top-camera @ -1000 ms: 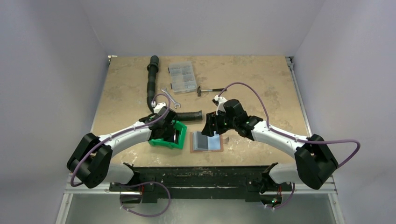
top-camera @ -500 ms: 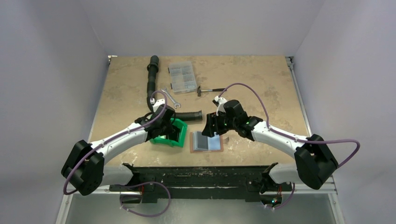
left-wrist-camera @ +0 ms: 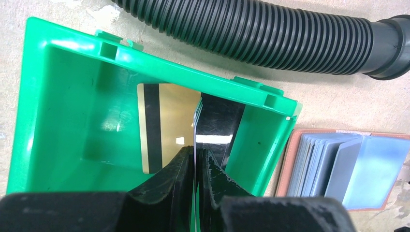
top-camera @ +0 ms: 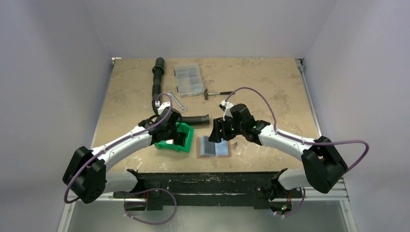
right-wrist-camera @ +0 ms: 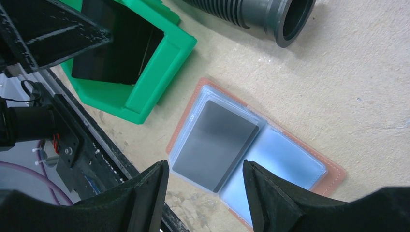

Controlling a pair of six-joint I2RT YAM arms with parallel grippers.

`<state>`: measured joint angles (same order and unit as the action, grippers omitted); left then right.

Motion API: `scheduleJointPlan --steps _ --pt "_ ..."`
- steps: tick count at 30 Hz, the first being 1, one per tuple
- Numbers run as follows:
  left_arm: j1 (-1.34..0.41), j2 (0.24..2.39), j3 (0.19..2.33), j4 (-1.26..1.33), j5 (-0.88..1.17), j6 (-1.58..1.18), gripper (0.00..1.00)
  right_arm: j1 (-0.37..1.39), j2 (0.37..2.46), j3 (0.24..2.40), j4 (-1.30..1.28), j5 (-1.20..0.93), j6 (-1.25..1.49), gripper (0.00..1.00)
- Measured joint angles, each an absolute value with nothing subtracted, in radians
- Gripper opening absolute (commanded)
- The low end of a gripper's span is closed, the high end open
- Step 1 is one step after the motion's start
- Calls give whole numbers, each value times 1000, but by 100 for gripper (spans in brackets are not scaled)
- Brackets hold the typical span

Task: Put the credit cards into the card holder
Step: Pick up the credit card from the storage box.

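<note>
The card holder (top-camera: pixel 226 154) lies open on the table, reddish-brown rim with grey-blue pockets, and it shows in the right wrist view (right-wrist-camera: pixel 290 159) and the left wrist view (left-wrist-camera: pixel 367 164). A dark grey card (right-wrist-camera: pixel 215 142) sits in its left pocket. My right gripper (right-wrist-camera: pixel 205 169) is open just above it. My left gripper (left-wrist-camera: pixel 197 157) is shut on a thin, pale-edged card (left-wrist-camera: pixel 217 130) held on edge inside the green bin (left-wrist-camera: pixel 72 106). A gold card (left-wrist-camera: pixel 164 121) with a black stripe lies on the bin floor.
A black corrugated hose (top-camera: pixel 157 84) curves from the far left to an open end (right-wrist-camera: pixel 290 19) beside the bin. A clear compartment box (top-camera: pixel 188 79), a wrench (top-camera: pixel 175 100) and a small hammer (top-camera: pixel 217 93) lie farther back. The table's front edge is just below the holder.
My left arm has risen a little over the green bin and now grips the pale-edged card. My right gripper has stayed over the holder.
</note>
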<state>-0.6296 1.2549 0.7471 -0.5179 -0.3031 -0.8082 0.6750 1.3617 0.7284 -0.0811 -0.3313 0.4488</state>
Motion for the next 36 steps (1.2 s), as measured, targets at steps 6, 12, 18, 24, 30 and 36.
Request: scheduleJointPlan --steps 6,12,18,24,30,36 --pt "-629 1251 779 -543 -297 -783 8 675 1381 729 -77 -334 455 67" --pt "-612 1251 825 -549 -249 -744 0 681 1402 756 -64 -359 476 71" --pt "-539 1240 833 -554 -169 -713 0 686 1408 793 8 -432 536 75" --pt "-485 1197 833 -567 -105 -683 0 697 1465 810 150 -533 652 77" --pt "-429 1125 833 -567 -47 -646 0 723 1542 822 284 -600 773 77" --pt "-362 1081 833 -563 48 -623 0 743 1616 825 451 -652 909 77"
